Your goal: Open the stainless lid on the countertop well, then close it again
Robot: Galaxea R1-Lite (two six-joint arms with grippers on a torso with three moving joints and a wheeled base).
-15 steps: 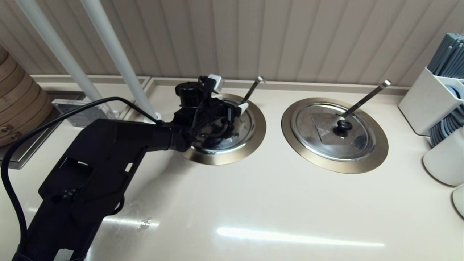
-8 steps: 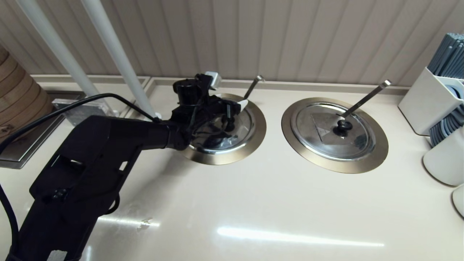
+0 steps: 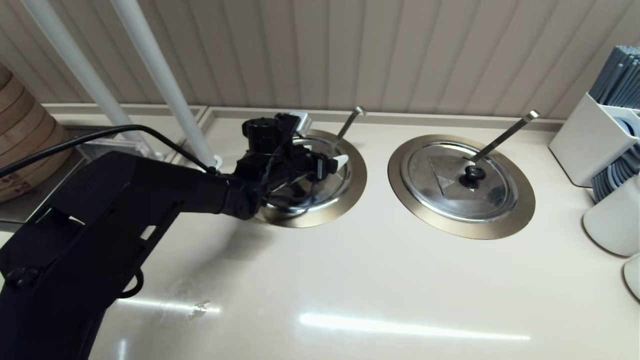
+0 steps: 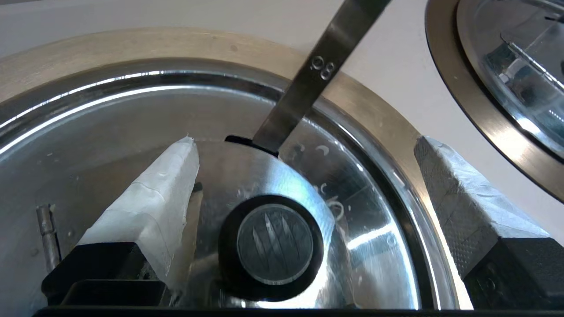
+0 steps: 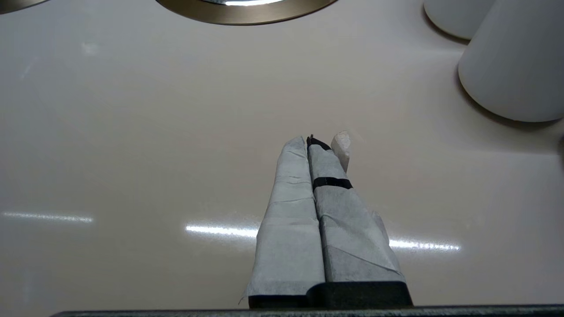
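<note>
The stainless lid (image 3: 332,182) lies on the left countertop well, whose bronze rim (image 3: 350,197) rings it. A thin hook-ended ladle handle (image 3: 348,122) sticks out through the lid's notch. My left gripper (image 3: 322,150) hovers open just over the lid. In the left wrist view the black knob (image 4: 271,246) sits between the taped fingers (image 4: 154,207) with a gap on each side, and the left gripper (image 4: 304,145) holds nothing. My right gripper (image 5: 313,141) is shut and empty over bare countertop, out of the head view.
A second well with its own lid (image 3: 462,185) and a flat square-ended ladle handle (image 3: 507,132) lies to the right. A white holder of grey sticks (image 3: 595,140) and white cups (image 3: 612,220) stand far right. Two white poles (image 3: 165,85) and a bamboo steamer (image 3: 25,145) stand left.
The left arm has swung and its gripper has shifted sideways over the lid, fingers still open. The lid has not visibly moved.
</note>
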